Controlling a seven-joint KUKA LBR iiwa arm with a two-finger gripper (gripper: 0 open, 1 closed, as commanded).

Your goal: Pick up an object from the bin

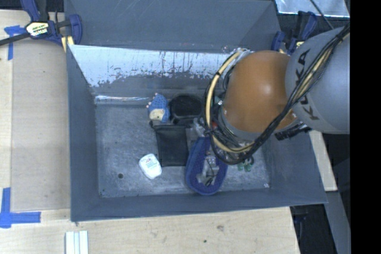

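From where I stand, the only lettering I can make out is the black block capitals on the silver-grey rounded housing of the robot arm [324,83]. They sit just beside its orange-brown domed cover [256,89] and read as part of "KUKA". Yellow and black cables [296,95] run across the letters and hide some strokes, and I can read nothing else.
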